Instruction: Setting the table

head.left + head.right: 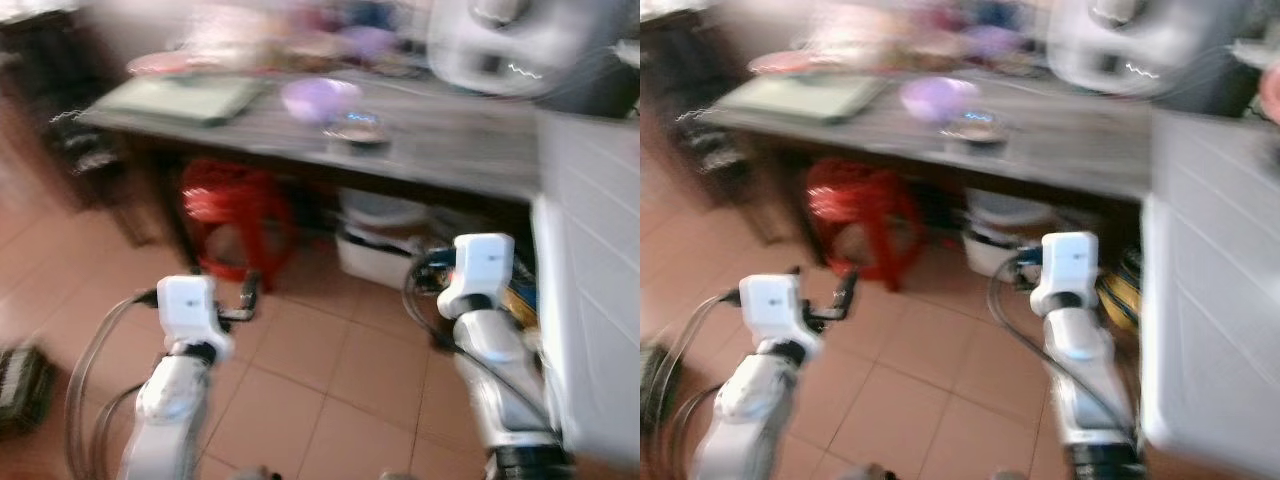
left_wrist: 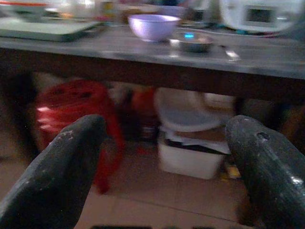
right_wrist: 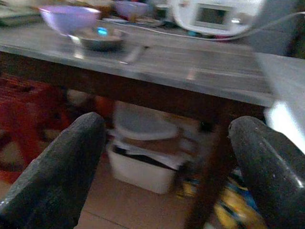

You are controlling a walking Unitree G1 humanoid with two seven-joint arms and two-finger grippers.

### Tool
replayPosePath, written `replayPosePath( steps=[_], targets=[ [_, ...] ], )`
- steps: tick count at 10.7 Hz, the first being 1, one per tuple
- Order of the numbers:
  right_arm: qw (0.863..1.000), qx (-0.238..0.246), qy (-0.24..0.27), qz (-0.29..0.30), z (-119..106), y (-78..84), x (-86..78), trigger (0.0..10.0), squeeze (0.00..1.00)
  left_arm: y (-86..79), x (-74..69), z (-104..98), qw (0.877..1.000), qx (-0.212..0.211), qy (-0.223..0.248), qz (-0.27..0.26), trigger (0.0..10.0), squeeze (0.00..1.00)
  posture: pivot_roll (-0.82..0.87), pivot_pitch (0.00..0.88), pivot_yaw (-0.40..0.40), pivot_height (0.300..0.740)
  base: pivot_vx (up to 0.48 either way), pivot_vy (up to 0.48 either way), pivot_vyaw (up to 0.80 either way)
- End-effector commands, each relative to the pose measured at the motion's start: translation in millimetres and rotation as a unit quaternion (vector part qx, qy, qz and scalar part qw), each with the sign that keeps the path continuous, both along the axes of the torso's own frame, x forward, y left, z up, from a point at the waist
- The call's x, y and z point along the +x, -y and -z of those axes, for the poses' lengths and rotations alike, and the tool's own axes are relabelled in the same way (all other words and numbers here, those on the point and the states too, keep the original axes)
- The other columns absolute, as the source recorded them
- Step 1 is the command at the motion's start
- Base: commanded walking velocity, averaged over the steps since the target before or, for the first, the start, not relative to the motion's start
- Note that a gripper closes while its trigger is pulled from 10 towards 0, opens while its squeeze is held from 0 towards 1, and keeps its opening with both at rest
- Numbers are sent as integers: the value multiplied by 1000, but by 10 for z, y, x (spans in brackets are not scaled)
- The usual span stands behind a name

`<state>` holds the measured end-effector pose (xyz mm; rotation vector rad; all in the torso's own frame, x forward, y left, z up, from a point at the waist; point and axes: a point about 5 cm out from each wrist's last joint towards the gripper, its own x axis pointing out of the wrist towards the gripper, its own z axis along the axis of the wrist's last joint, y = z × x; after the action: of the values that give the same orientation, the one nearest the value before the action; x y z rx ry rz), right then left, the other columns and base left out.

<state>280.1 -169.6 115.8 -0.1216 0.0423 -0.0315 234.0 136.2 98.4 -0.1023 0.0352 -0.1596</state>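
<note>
On table (image 1: 440, 140): purple bowl (image 1: 318, 98), metal dish (image 1: 355, 130); writing too blurred to read. Left gripper (image 2: 164, 167), right gripper (image 3: 167, 167) spread wide, empty.

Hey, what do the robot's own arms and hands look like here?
Both arms are silver-white with boxy white wrist blocks: left arm, right arm. Dark cables loop beside each. The left hand and right hand each have two thick, rounded black fingers with scuffed surfaces.
</note>
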Motion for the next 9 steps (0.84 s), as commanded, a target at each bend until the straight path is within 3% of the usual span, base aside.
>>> replayPosePath(
  steps=[1,3,5,7,9],
  targets=[
    [1000,4,19,-17,-97,-64,25,10000,1000,-30,0,-27,1000,2,5,-2,10000,0,-1,44,61,740,0,0,-800],
    [999,0,26,-27,-127,-87,27,10000,984,-28,-11,-26,1000,-1,4,2,10000,0,-1,47,57,740,0,0,-800],
    [999,-3,34,-35,-160,-116,31,10000,929,-32,-18,-24,1000,-2,4,5,10000,0,0,48,57,740,0,-349,-800],
    [998,-4,38,-41,-182,-125,31,10000,769,-40,-20,-28,1000,-1,4,3,10000,0,0,54,57,740,120,-364,-800],
    [999,-4,36,-39,-177,-114,21,10000,729,-36,-47,-8,1000,0,-1,6,10000,0,0,61,58,740,0,-368,-800]
  ],
)
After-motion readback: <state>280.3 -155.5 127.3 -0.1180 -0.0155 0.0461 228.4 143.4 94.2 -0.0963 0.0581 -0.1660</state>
